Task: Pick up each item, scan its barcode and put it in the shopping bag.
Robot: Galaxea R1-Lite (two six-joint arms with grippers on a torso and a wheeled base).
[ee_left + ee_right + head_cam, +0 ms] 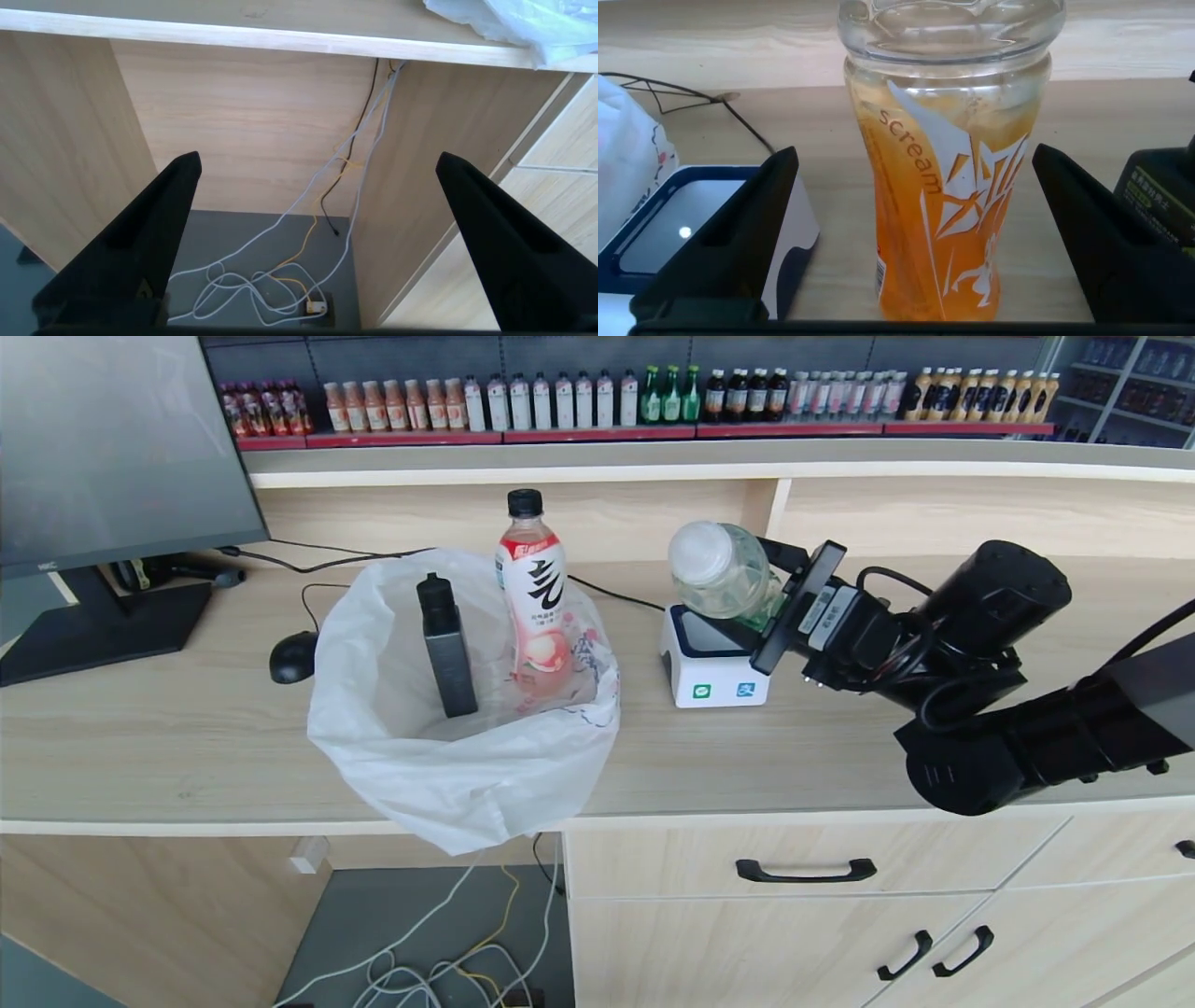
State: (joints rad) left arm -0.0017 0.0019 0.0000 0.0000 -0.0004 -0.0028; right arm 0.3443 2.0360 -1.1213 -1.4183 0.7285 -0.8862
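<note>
My right gripper (764,599) is shut on an orange drink bottle (721,569), which lies tipped with its clear cap toward me, just above the white barcode scanner (714,672). In the right wrist view the bottle (945,196) sits between the two fingers (724,257), and the scanner (687,233) is beside it. Left of the scanner stands the white shopping bag (467,756). It holds an upright pink drink bottle (532,607) and a dark bottle (446,644). My left gripper (318,243) hangs open below the counter's edge, facing the floor cables, with nothing between its fingers.
A monitor (112,448) and a black mouse (293,657) stand on the counter's left, with cables running behind the bag. Drawers with black handles (805,871) lie under the right side. A back shelf (644,401) carries several drink bottles. Loose cables (280,280) lie on the floor.
</note>
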